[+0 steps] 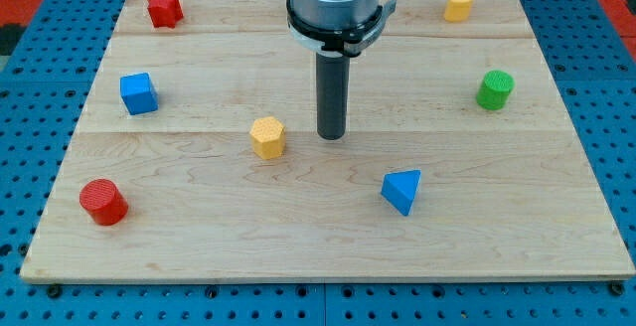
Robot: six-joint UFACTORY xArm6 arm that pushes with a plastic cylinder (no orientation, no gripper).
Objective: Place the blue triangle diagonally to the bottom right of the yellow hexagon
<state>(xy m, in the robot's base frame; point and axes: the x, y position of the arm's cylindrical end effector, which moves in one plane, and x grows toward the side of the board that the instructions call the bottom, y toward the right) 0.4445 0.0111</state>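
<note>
Scanning from the left, a red cylinder (103, 202) is sitting near the board's near-left corner, a blue cube (139, 93) is resting farther back along the left side, and a red star-like block (164, 9) is lying at the far left. Toward the middle, the yellow hexagon (267, 136) is standing just left of my tip (331, 135), which is resting on the wooden board (199, 246) close beside it but not touching; being a bare rod, I am holding nothing and have nothing to open or close. Farther right and nearer, the blue triangle (401, 190) is lying apart from my tip, already down and to the right of the hexagon. I am judging it light, rigid and smooth, so it is likely sliding easily and turning if nudged off-centre; I cannot grasp it, so I am planning to press against the middle of a flat face. Beyond it, a green cylinder (494, 89) is sitting on the right, and a second yellow block (458, 3) is standing at the far right.
</note>
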